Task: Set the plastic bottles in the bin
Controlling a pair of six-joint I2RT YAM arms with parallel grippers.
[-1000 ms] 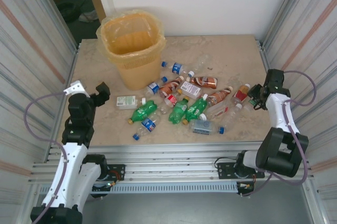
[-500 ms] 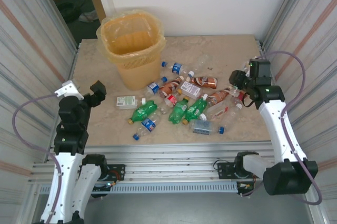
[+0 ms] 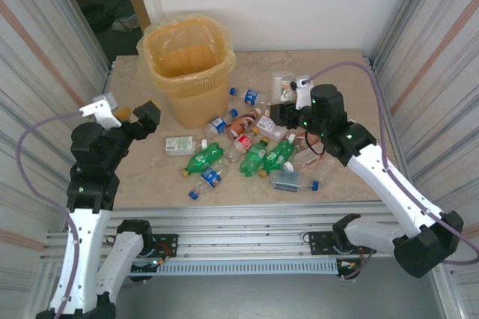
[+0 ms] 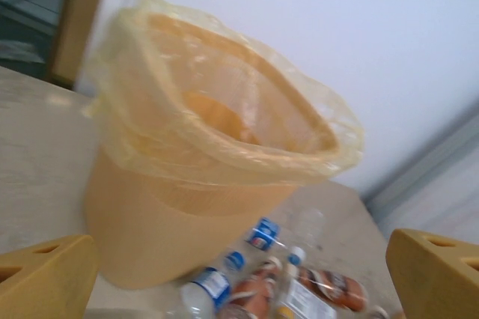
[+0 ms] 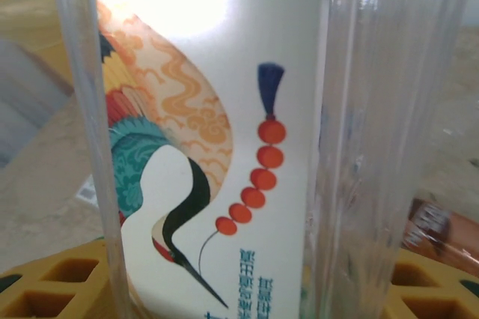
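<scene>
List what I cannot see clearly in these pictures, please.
Floor of the bin: top external and left wrist, hidden by its own near wall.
Cap and base of the held clear bottle: right wrist, cut off by the edges.
The pile of bottles: top external, partly covered by the right arm.
Label print: left wrist, blurred.

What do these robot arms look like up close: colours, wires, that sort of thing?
The left arm and right arm are white tubes joined by chunky black joints, each with a loose lilac cable. The left gripper and right gripper are black, with yellow-orange fingers moulded with hollow cells.
</scene>
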